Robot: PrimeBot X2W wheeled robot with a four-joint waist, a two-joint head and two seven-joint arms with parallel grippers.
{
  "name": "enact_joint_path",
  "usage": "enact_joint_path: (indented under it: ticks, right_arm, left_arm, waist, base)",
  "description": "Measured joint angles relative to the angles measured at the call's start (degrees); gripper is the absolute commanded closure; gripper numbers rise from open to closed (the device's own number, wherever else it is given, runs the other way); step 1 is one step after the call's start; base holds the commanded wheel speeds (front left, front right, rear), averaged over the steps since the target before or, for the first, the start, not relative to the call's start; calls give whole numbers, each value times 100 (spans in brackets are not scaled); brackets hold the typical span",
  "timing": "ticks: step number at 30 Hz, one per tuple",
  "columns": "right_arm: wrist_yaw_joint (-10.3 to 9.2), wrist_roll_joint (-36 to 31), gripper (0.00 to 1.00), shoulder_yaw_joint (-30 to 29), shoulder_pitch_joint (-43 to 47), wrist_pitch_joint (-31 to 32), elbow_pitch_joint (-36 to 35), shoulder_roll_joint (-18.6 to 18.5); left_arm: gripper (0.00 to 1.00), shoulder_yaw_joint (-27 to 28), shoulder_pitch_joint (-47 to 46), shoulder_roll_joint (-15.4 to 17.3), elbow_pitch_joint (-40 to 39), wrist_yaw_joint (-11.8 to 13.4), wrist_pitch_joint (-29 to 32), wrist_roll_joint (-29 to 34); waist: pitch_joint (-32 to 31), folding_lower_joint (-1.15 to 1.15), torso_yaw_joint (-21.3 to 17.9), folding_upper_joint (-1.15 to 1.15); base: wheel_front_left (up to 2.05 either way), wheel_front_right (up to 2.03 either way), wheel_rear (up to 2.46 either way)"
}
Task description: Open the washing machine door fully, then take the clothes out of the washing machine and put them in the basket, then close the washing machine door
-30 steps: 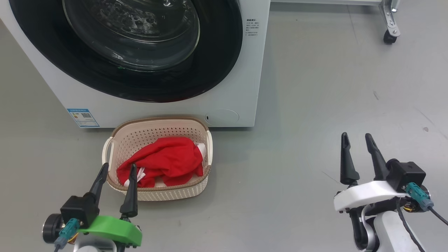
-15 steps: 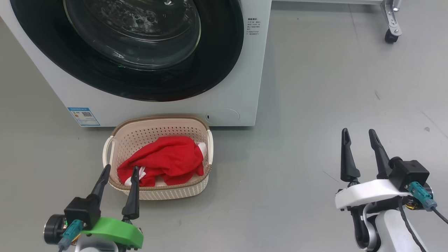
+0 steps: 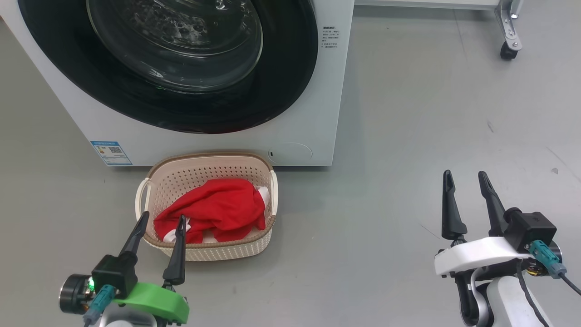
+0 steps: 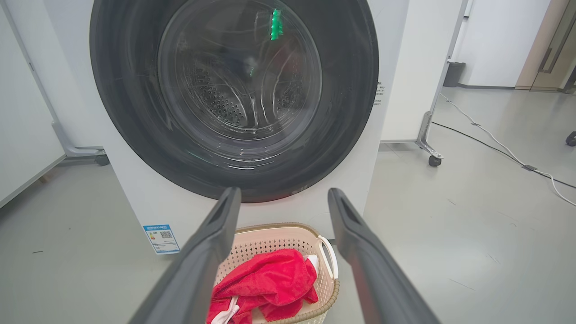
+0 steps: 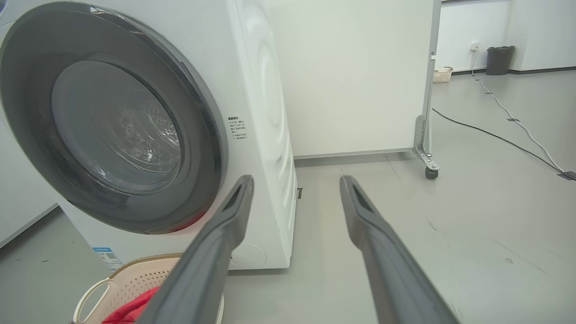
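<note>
The washing machine (image 3: 313, 113) stands at the top left, its door (image 3: 181, 54) lying flat against the white front, with the steel drum dim behind the glass (image 4: 238, 85). In front of it on the floor sits the basket (image 3: 156, 175), holding the red clothes (image 3: 218, 209). My left gripper (image 3: 163, 216) hovers open at the basket's near left corner, nothing between its fingers (image 4: 211, 243). My right gripper (image 3: 464, 173) is open over bare floor well to the basket's right, beside the machine's right corner (image 5: 270, 180). The door (image 5: 112, 121) and the basket rim (image 5: 130, 270) also appear in the right wrist view.
A white partition on caster wheels (image 3: 507, 50) stands behind and to the right of the machine. A cable (image 4: 495, 144) runs across the grey floor at the far right. A dark bin (image 5: 498, 60) sits by the far wall.
My right gripper's fingers have spread a little wider. The left gripper has slid slightly down and right in the head view. The picture has shifted a touch; basket and clothes are unchanged.
</note>
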Motion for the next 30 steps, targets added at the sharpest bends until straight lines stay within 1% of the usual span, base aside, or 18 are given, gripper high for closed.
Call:
enact_joint_path:
  ticks: [2,9,30]
  right_arm:
    - [34,-2,0,0,9,0,-4,1]
    - [40,-34,0,15,99,0,-4,7]
    - [41,-90,0,15,114,0,-4,42]
  left_arm:
    - [0,1,24,0,11,-7,0,-11]
    - [0,-12,85,-1,55,-103,0,-135]
    - [0,88,109,-11,33,-156,0,-301]
  waist:
    - [-4,0,2,0]
    - [-31,0,6,0]
    - [-63,0,11,0]
  base:
    - [0,0,0]
    - [0,0,0]
    - [0,0,0]
